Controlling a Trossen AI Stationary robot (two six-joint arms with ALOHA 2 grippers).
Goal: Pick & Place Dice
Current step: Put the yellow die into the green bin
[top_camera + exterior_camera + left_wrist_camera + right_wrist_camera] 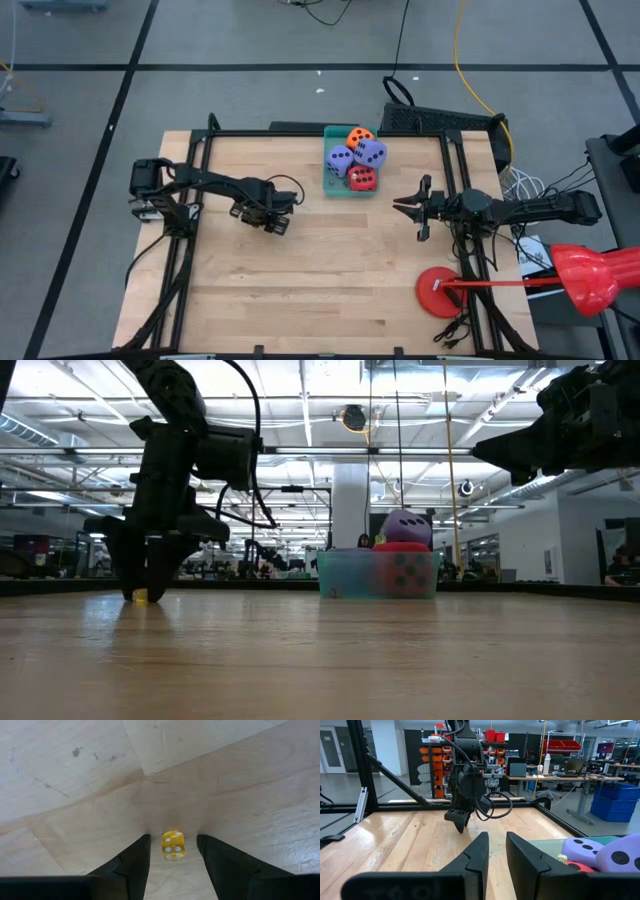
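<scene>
The left tool (172, 851) is down on the worktop (320, 270), fingers spread either side of a small yellow die (173, 845) without touching it. Four large dice (355, 157), two purple, one orange, one red, sit in the teal tray (333, 188) at the far edge. The right tool (400, 206) hovers right of centre, fingers slightly parted, empty.

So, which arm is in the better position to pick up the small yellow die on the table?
Left. The left gripper is open and down at the table, with the small yellow die between its fingers. The right gripper hangs raised beside the teal tray, apart from that die.
</scene>
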